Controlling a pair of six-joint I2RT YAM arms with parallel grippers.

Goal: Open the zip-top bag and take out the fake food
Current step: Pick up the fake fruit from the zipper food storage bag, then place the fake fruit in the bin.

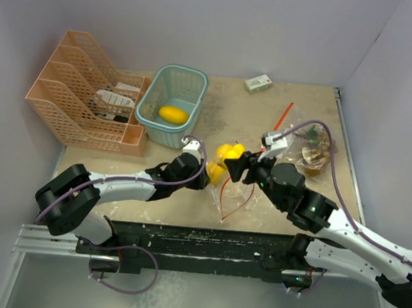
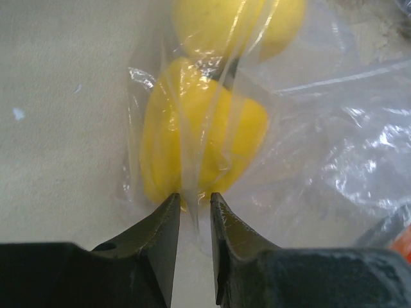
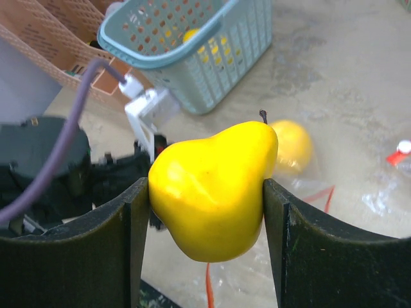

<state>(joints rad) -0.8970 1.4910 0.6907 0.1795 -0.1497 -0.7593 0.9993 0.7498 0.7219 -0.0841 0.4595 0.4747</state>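
Observation:
A clear zip-top bag (image 1: 240,194) with a red zip edge lies at the table's middle. My left gripper (image 1: 205,177) is partly open at the bag's plastic (image 2: 192,160); a yellow fruit (image 2: 205,131) sits inside the bag just beyond the fingertips, with another (image 2: 237,25) behind it. My right gripper (image 1: 236,163) is shut on a glossy yellow pear (image 3: 215,186) and holds it above the bag. One more yellow fruit (image 3: 292,146) lies below on the plastic. In the top view the yellow fruits (image 1: 217,172) cluster between both grippers.
A teal basket (image 1: 190,78) at the back holds a yellow fruit (image 1: 173,114). An orange file rack (image 1: 68,97) stands back left. A second clear bag (image 1: 314,154) with brownish pieces lies at the right. A small white-green box (image 1: 258,82) sits by the back wall.

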